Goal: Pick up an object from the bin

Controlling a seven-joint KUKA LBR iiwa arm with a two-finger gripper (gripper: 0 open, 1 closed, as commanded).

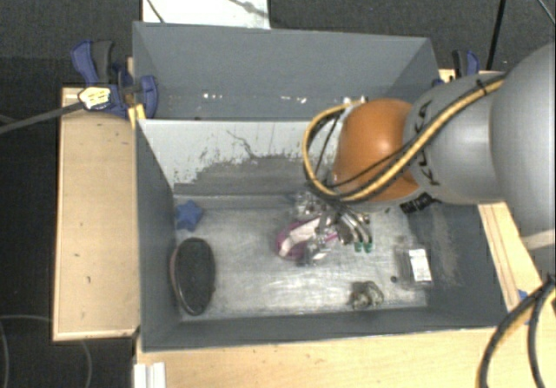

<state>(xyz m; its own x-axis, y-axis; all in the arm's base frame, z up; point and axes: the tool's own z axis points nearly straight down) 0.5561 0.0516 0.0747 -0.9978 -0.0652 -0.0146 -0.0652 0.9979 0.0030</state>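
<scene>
Now | gripper just right of purple thing | grip state: cannot tell | thing looks light, soft, maybe slippery | pinch across its middle

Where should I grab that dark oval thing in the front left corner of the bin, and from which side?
Grip the dark oval thing across its narrow middle, coming straight down from above. It lies flat, long side along the bin's left wall, so the short width is probably the easiest span. That wall sits close, so a sideways approach looks cramped.
</scene>
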